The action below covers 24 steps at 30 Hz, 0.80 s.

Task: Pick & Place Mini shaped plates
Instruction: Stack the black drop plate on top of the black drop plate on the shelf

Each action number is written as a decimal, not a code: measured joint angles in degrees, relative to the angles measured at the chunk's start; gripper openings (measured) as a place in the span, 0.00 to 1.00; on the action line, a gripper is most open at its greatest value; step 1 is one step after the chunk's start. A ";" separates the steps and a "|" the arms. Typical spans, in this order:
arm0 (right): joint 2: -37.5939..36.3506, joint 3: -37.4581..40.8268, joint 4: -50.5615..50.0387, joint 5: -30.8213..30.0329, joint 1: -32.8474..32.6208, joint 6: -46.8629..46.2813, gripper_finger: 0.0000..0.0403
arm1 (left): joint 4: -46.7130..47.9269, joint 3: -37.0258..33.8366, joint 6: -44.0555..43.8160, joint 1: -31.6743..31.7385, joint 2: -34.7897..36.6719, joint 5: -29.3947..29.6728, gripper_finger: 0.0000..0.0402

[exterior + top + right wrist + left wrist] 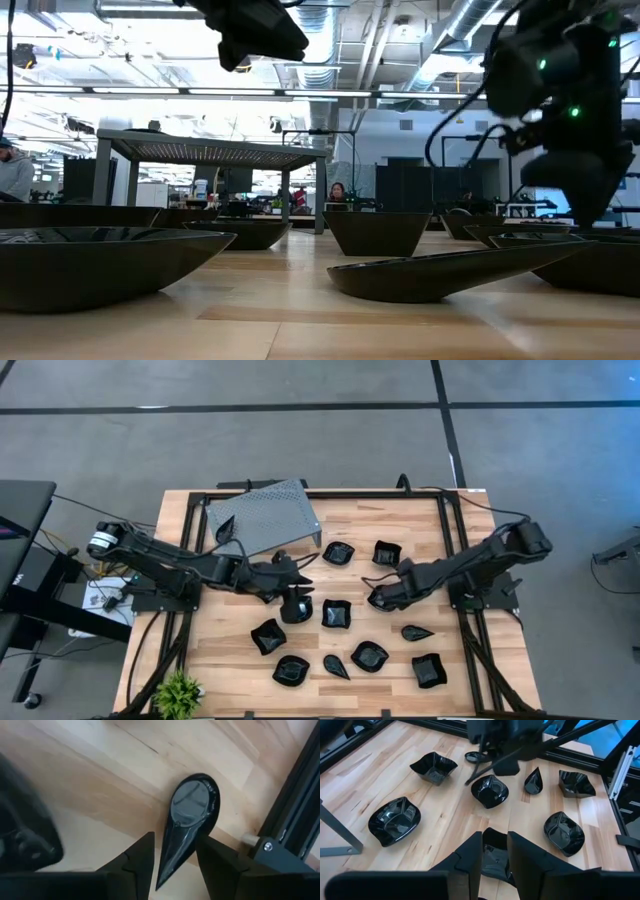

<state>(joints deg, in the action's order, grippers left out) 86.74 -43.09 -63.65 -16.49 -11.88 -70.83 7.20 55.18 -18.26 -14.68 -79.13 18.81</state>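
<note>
Several glossy black mini plates lie on the wooden table, such as a squarish one and a teardrop one. My left gripper is near the table's middle, high above the table in the low view. It is part open and empty. My right gripper is low over the table and open. Its fingers stand on either side of the narrow tail of a teardrop plate without touching it. That plate lies on the wood. My left gripper has nothing between its two fingers, which point down, slanting toward the table's right. A black plate lies on the table well below the fingertips.
A grey perforated metal stand stands at the far left with a teardrop plate on top. A black frame runs around the table. A small green plant sits at the near left corner. People show in the room behind.
</note>
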 joint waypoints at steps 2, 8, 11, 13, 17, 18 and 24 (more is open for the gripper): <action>2.33 0.00 0.02 -0.06 0.49 0.47 0.34 | 0.00 0.00 0.00 -0.06 0.00 -0.04 0.23; 7.45 0.00 0.04 -0.04 1.27 0.85 0.34 | 0.02 0.00 0.00 -0.44 0.00 -0.13 0.23; 8.95 0.00 0.08 -0.07 1.63 3.04 0.32 | 0.02 0.00 0.00 -0.56 0.00 -0.13 0.23; 9.46 -0.02 0.10 -0.07 1.93 4.33 0.29 | 0.00 0.00 -0.02 -0.58 0.00 -0.13 0.23; 9.76 0.00 0.10 -0.07 1.94 7.50 0.17 | 0.01 0.00 -0.02 -0.69 0.00 -0.02 0.23; 9.65 0.00 0.06 -0.07 1.96 8.27 0.14 | 0.00 0.00 -0.02 -0.69 0.00 -0.02 0.23; 7.14 -0.04 -0.23 0.00 1.80 13.41 0.03 | 0.00 0.00 -1.70 -0.69 0.00 0.02 0.23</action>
<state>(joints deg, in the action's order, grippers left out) 93.89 -43.13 -63.88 -16.49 -10.08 -57.42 7.20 55.18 -19.97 -15.38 -79.13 18.83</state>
